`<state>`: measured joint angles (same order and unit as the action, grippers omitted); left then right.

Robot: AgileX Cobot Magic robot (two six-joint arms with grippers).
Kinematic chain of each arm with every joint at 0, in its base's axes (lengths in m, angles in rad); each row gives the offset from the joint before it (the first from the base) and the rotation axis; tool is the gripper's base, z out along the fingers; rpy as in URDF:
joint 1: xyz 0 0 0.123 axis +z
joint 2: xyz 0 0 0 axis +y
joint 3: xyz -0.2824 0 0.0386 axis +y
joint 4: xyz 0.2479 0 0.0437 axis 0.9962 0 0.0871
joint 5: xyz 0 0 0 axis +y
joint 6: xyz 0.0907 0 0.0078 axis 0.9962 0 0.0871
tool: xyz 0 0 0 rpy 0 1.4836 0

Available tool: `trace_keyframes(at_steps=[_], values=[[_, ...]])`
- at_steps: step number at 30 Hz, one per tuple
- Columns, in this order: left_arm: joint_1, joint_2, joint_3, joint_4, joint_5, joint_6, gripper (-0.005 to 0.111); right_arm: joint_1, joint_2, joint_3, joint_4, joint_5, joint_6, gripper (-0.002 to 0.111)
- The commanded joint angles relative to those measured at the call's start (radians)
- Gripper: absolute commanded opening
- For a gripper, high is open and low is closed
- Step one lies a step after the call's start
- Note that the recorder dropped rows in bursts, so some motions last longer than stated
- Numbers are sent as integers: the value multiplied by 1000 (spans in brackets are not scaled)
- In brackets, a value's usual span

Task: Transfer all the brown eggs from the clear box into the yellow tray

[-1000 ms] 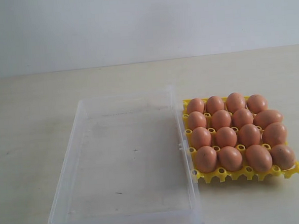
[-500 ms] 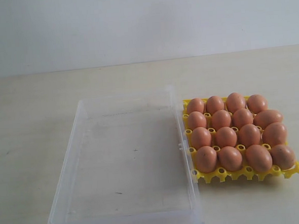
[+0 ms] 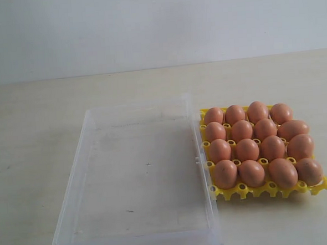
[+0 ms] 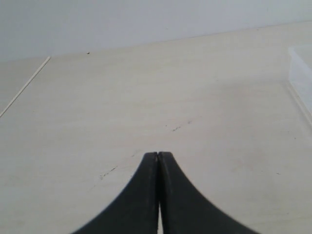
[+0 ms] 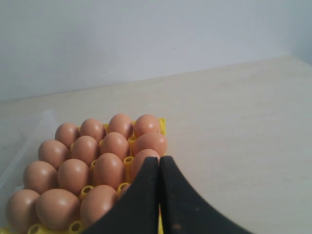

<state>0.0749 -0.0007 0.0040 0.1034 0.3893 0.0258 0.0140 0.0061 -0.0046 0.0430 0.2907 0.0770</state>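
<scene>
Table (image 3: 35,119): sixteen eggs (image 3: 247,149), one tray (image 3: 241,191)

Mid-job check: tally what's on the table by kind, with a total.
brown eggs: 16, all in the yellow tray
clear box: 1, no eggs inside
yellow tray: 1
Total: 18

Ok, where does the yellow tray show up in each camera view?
Exterior: yellow tray right of centre, holding the brown eggs.
Left wrist: not in it.
Right wrist: under the eggs, just beyond the shut right gripper.
Shared landmark: clear box, beside the tray in exterior, a corner in left wrist.
</scene>
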Motion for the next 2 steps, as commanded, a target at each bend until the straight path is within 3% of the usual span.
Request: trace_keyframes(at_steps=[1, 2], values=[[-5, 1, -4, 0, -9, -3, 0, -2, -6, 5, 4, -10, 2, 0], [-5, 1, -4, 0, -9, -3, 0, -2, -6, 5, 4, -10, 2, 0]])
